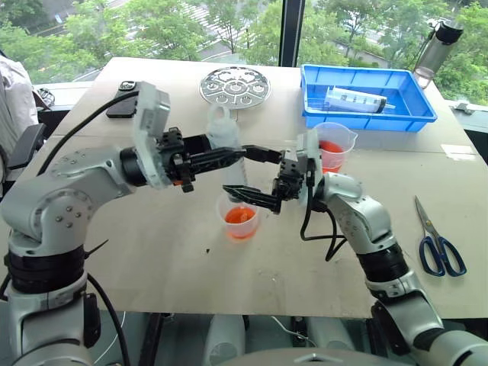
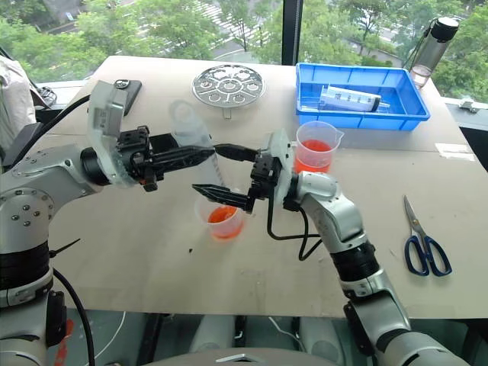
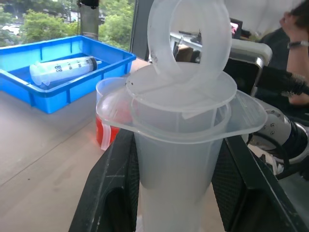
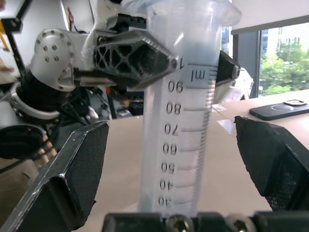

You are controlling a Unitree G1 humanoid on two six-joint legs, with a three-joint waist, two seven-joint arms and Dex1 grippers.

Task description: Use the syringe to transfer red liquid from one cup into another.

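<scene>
The syringe (image 3: 181, 145) stands upright, squeezed between the two black fingers of the left gripper (image 1: 229, 156). The right gripper (image 1: 255, 177) has its fingers spread apart on either side of the syringe, not touching it. Right under them sits one short cup (image 1: 241, 217) with red liquid (image 1: 240, 216) inside. Past the fingers stand one beaker (image 1: 334, 146), also holding red liquid, and one blue tray (image 1: 366, 97) with a second syringe (image 1: 357, 101).
</scene>
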